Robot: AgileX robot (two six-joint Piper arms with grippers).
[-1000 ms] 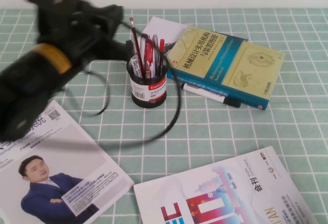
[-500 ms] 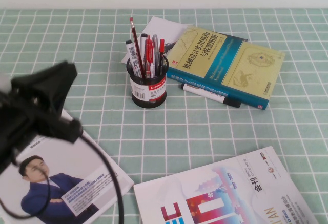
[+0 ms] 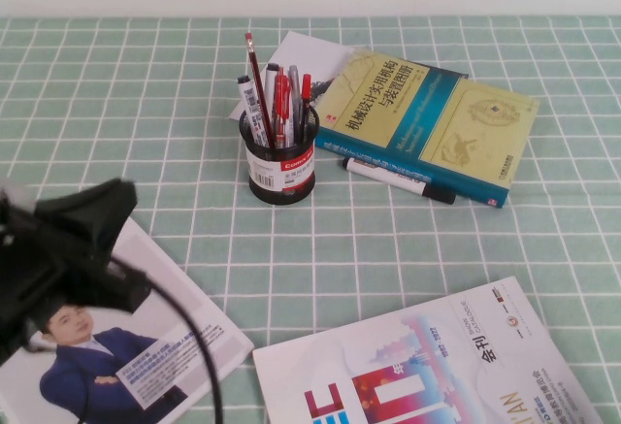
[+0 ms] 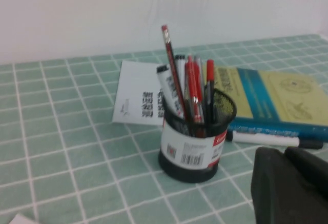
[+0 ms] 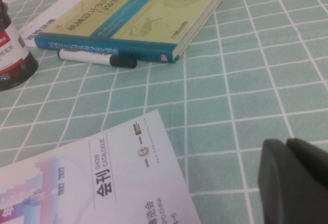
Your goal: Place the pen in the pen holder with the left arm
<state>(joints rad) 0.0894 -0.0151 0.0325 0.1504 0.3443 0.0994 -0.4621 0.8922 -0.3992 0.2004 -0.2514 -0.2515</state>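
The pen (image 3: 255,80), a thin dark red stick with a pale tip, stands tilted in the pen holder (image 3: 281,174) among several shorter red and white pens. It rises above them. The left wrist view also shows the pen (image 4: 173,65) and the labelled black mesh holder (image 4: 193,147). My left gripper (image 3: 102,212) is at the near left, well away from the holder, shut and empty; its fingers (image 4: 271,183) show together. My right gripper (image 5: 287,149) is shut and empty over the tiled cloth, outside the high view. The holder's edge (image 5: 13,60) shows there.
A yellow-and-blue book (image 3: 427,118) lies right of the holder, with a white marker (image 3: 398,179) along its near edge. A white sheet (image 3: 306,55) lies behind the holder. A magazine (image 3: 146,337) lies at the near left and a catalogue (image 3: 437,366) at the near right.
My left arm has drawn back from beside the holder to the near left corner. The pen stays standing in the holder. Nothing else moved.
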